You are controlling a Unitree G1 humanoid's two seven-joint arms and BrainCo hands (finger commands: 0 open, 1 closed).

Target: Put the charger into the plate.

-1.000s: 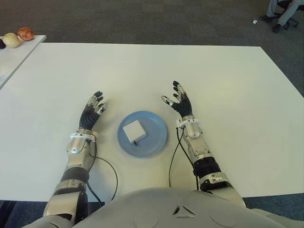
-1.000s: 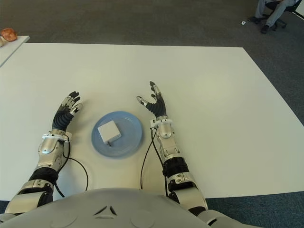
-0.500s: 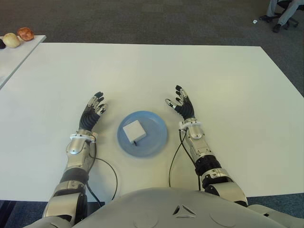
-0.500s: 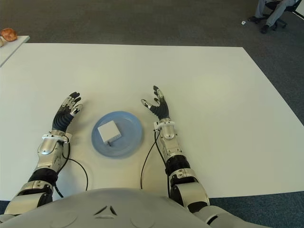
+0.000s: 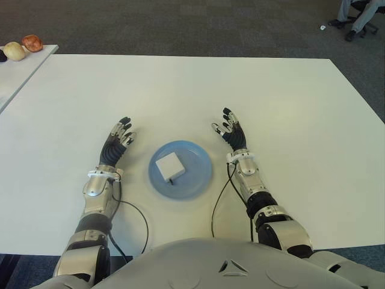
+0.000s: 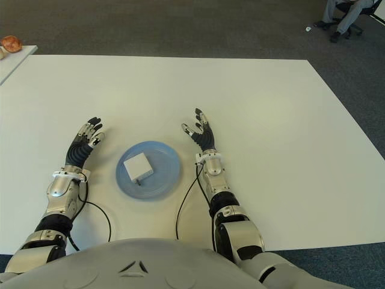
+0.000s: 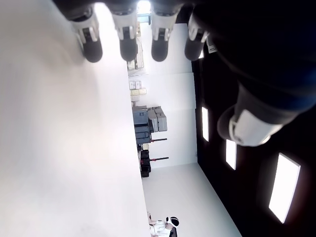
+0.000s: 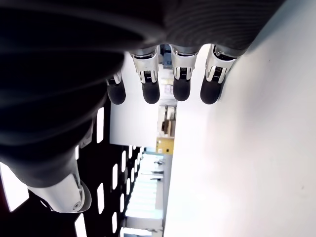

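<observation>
A white square charger [image 5: 169, 165] lies inside the round blue plate [image 5: 195, 174] on the white table, near my body. My left hand [image 5: 116, 142] shows to the left of the plate, fingers spread and holding nothing. To the right of the plate is my right hand [image 5: 231, 132], fingers spread and empty too. Both wrist views show straight fingers [image 7: 126, 39] [image 8: 180, 81] with nothing between them.
The white table [image 5: 192, 90] stretches far ahead and to both sides. Two round fruits [image 5: 23, 47] lie on a second table at the far left. A seated person's legs [image 5: 355, 15] show at the far right on the carpet. Cables [image 5: 137, 223] run from both forearms.
My right hand has drawn back toward my body and slightly right, away from the plate. The charger, plate and left hand stay as they were.
</observation>
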